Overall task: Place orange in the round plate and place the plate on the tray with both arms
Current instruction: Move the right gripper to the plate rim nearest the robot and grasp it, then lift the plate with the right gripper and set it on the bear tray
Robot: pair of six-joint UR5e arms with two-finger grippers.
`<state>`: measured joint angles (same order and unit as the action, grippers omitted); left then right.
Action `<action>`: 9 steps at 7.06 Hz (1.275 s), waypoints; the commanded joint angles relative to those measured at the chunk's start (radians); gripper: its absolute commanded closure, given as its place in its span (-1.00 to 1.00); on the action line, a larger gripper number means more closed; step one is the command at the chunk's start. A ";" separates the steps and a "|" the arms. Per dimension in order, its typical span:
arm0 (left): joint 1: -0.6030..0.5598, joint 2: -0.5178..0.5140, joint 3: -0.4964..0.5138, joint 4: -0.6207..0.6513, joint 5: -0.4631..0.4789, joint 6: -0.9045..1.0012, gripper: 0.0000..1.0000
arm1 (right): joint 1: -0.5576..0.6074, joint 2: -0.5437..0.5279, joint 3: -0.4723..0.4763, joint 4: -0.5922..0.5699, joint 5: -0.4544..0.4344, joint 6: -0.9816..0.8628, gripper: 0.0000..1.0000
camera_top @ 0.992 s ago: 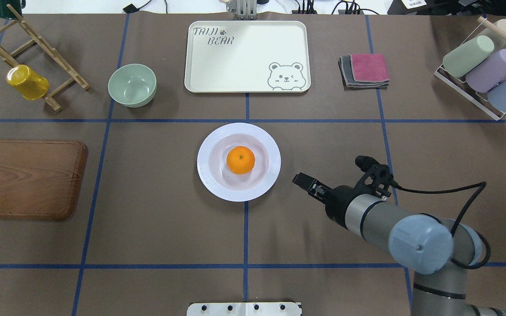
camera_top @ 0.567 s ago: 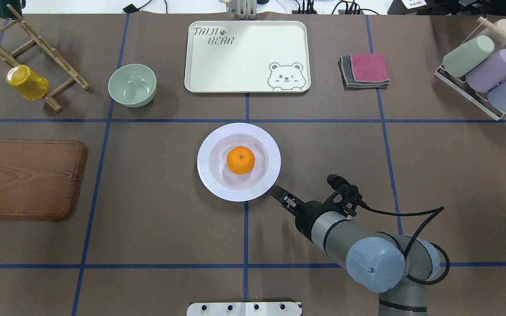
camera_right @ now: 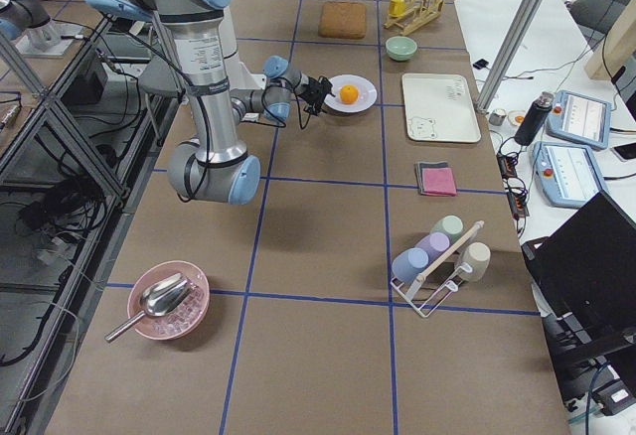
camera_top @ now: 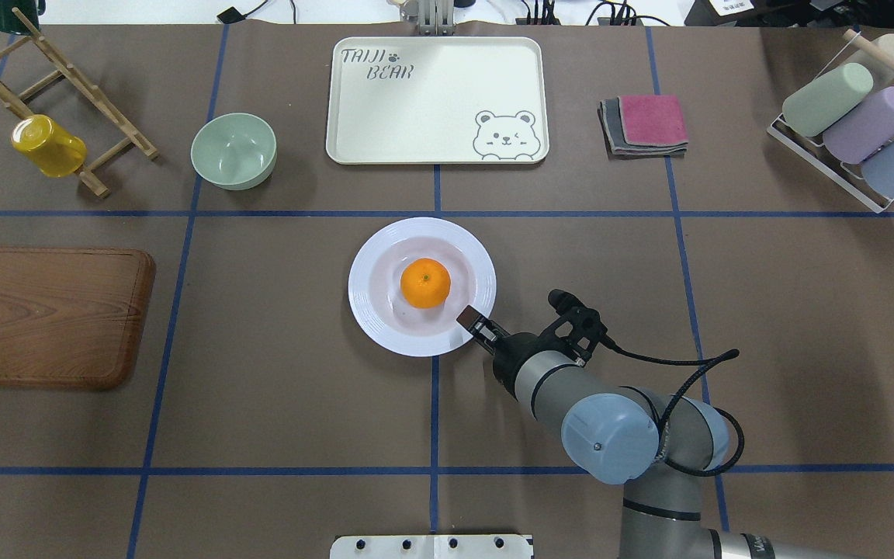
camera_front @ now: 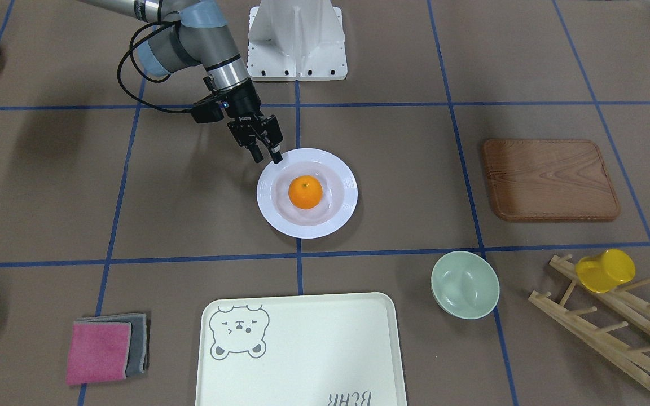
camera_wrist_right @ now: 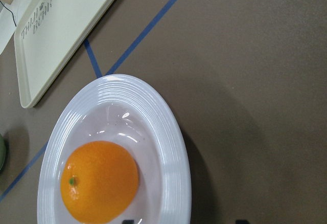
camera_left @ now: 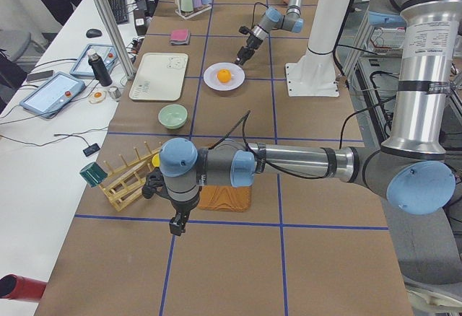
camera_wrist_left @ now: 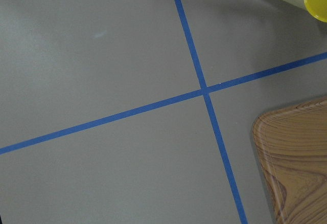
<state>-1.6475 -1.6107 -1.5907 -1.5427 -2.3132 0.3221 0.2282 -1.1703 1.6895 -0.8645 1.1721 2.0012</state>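
Note:
The orange lies in the sunken centre of the white round plate at mid-table. My right gripper is open at the plate's near right rim. In the right wrist view its two fingertips stand either side of the rim, with the orange just beyond. The front view shows the same gripper at the plate's edge. The cream bear tray lies bare at the far side. My left gripper hangs over the table beside the wooden board; it is open.
A pale green bowl sits left of the tray. A yellow cup hangs on a wooden rack. A brown wooden board lies at the left. Folded cloths and a rack of cups are at the right.
My right arm has swung left, carrying its gripper from well right of the plate to the plate's near right rim. Plate and orange have not moved.

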 commanded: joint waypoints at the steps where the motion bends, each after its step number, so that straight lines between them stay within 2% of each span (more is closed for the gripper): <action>1: 0.000 0.000 0.000 -0.005 0.000 0.000 -0.97 | 0.023 0.044 -0.056 -0.002 0.000 0.002 -0.34; 3: 0.000 0.000 0.000 -0.005 0.000 0.000 -0.97 | 0.026 0.044 -0.070 -0.001 0.000 0.020 0.26; 4: 0.002 0.000 0.000 -0.005 0.000 -0.002 -0.97 | 0.026 0.047 -0.070 0.001 0.000 0.027 0.85; 5: 0.002 0.000 0.000 -0.005 0.000 -0.002 -0.97 | 0.028 0.051 -0.067 0.005 0.001 0.034 1.00; 8: 0.000 0.000 -0.006 -0.005 0.000 -0.008 -0.97 | 0.075 0.055 -0.056 0.019 -0.034 0.151 1.00; 9: 0.002 0.000 -0.006 -0.005 0.000 -0.009 -0.97 | 0.082 0.048 -0.063 0.142 -0.061 0.169 1.00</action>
<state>-1.6470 -1.6107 -1.5957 -1.5478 -2.3133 0.3158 0.2991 -1.1179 1.6314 -0.8227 1.1423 2.1398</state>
